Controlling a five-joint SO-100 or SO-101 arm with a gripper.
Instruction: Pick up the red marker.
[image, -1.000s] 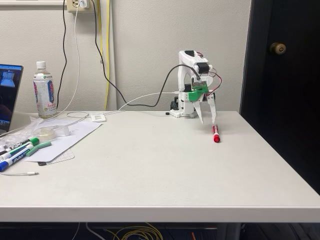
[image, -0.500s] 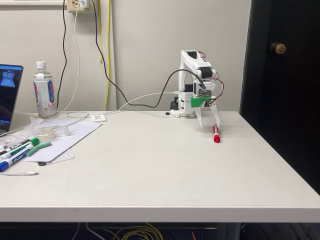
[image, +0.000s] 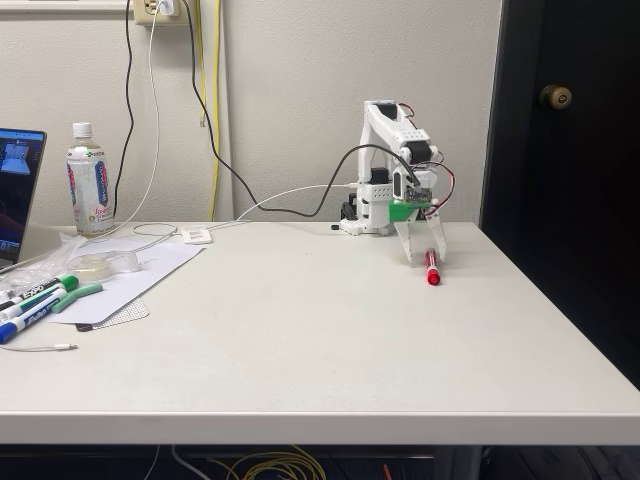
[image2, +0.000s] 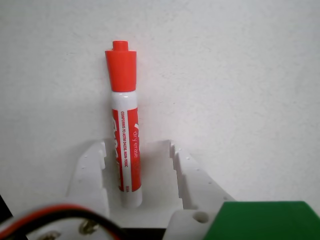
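One red marker (image: 431, 268) lies flat on the white table (image: 330, 330) in the fixed view, toward the far right part of the surface, short of the right edge and near the back edge, its length running roughly front to back. White arm (image: 390, 150), base at the back edge, is bent forward and down; gripper (image: 424, 252) points at the tabletop directly over the marker's far end, its white fingers reaching down around that end. From this angle contact between fingers and marker cannot be judged. Near the left edge: green- and blue-capped markers (image: 40, 298) on a sheet of paper (image: 130, 275), a plastic bottle (image: 90, 185) at the back left, a laptop screen (image: 18, 190) cut by the left frame border. Cables (image: 250, 195) run from the wall to the arm. Wrist view: red marker (image2: 125, 125) lies lengthwise, red cap at the top of the frame, white labelled barrel running down between the two white fingers (image2: 192, 180). Gripper (image2: 136, 160) is spread apart, jaws standing on either side of the barrel's lower end. Barrel sits close against the left finger, with a clear gap to the right finger; jaws are not clamped on it. Marker rests on the table.
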